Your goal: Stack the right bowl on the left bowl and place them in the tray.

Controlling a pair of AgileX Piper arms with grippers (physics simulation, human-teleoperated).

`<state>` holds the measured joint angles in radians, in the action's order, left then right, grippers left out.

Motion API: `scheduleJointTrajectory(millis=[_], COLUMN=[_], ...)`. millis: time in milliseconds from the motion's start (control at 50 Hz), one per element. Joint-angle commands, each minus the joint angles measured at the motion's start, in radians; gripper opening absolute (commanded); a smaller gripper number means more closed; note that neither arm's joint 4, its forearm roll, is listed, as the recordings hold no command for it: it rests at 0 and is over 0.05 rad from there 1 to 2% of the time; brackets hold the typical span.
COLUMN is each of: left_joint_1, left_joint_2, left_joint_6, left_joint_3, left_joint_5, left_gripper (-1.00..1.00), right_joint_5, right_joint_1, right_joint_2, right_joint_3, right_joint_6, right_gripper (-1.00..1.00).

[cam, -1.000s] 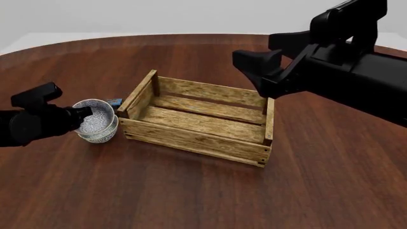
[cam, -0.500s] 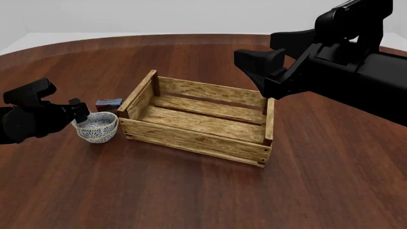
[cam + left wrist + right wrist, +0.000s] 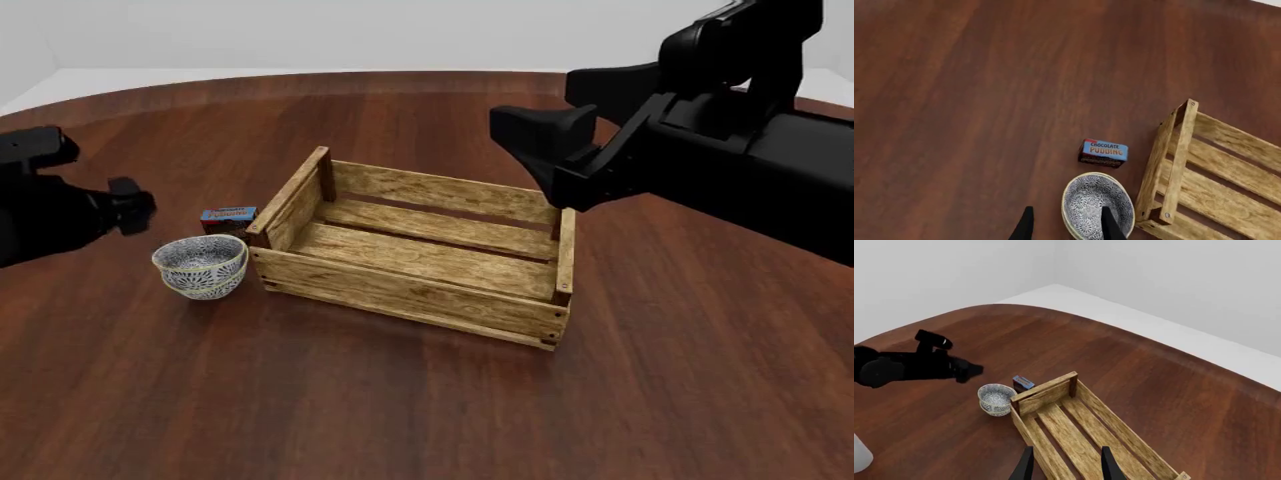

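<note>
With our left gripper (image 3: 1064,227) and right gripper (image 3: 1064,462) both spread and empty, the stacked blue-patterned ceramic bowls (image 3: 202,266) sit just outside the slatted light-wood tray (image 3: 414,250) (touching it, perhaps), so a careless regrasp may tip them.

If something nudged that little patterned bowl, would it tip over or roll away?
Probably neither. The grey-patterned stacked bowls sit upright on a narrow base, wider at the rim, so a low push likely slides them. They look rigid and glazed, so perhaps slippery on the polished wooden table.
</note>
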<state>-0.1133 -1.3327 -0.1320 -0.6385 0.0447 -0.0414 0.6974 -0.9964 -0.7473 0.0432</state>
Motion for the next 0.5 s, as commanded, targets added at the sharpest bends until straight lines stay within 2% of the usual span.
scheduleJointTrajectory(millis=[20, 60, 140, 240, 420, 440, 500], left_joint_1=[0.009, 0.018, 0.051, 0.046, 0.046, 0.054, 0.057], left_joint_2=[0.088, 0.072, 0.059, 0.055, 0.028, 0.027, 0.014], left_joint_6=[0.122, 0.134, 0.131, 0.149, 0.220, 0.249, 0.273], left_joint_3=[-0.017, 0.007, -0.001, -0.018, -0.045, -0.044, -0.054], left_joint_5=[-0.062, -0.028, -0.041, -0.053, -0.070, -0.070, -0.076], left_gripper=[1.00, 1.00, 1.00, 1.00, 1.00, 1.00, 1.00], right_joint_5=[0.000, 0.001, 0.000, 0.002, 0.002, 0.003, 0.002], right_joint_1=[0.002, 0.002, 0.002, 0.002, 0.003, 0.004, 0.003], right_joint_2=[-0.001, 0.001, 0.000, 0.002, 0.002, 0.003, 0.002], right_joint_3=[0.001, 0.001, 0.001, 0.001, 0.001, 0.001, 0.001], right_joint_6=[0.003, 0.003, 0.003, 0.003, 0.005, 0.005, 0.005], right_gripper=[1.00, 1.00, 1.00, 1.00, 1.00, 1.00, 1.00])
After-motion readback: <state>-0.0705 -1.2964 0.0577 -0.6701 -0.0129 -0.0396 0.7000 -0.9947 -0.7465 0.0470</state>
